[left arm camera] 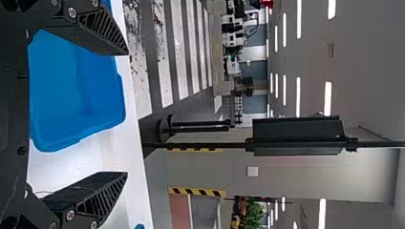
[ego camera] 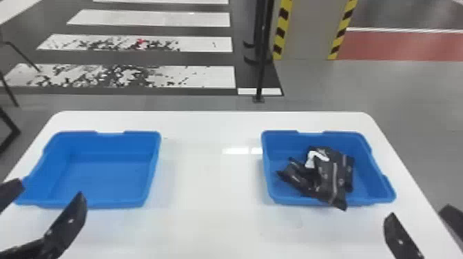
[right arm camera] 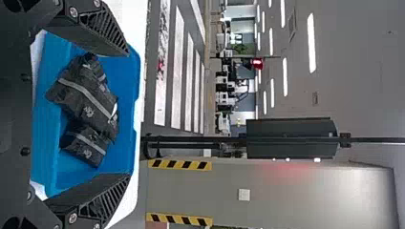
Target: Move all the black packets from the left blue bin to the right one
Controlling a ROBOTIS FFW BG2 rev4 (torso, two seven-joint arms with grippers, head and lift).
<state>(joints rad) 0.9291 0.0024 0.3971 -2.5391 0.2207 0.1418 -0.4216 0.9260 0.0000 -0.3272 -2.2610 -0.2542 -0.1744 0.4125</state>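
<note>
Black packets [ego camera: 332,172]: ten o'clock from right gripper [ego camera: 418,210]
Resting in the right bin [ego camera: 282,143]; both pairs of jaws apart; transfer looks complete.

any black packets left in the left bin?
No, the left blue bin is empty, and the black packets lie piled in the right blue bin.
</note>
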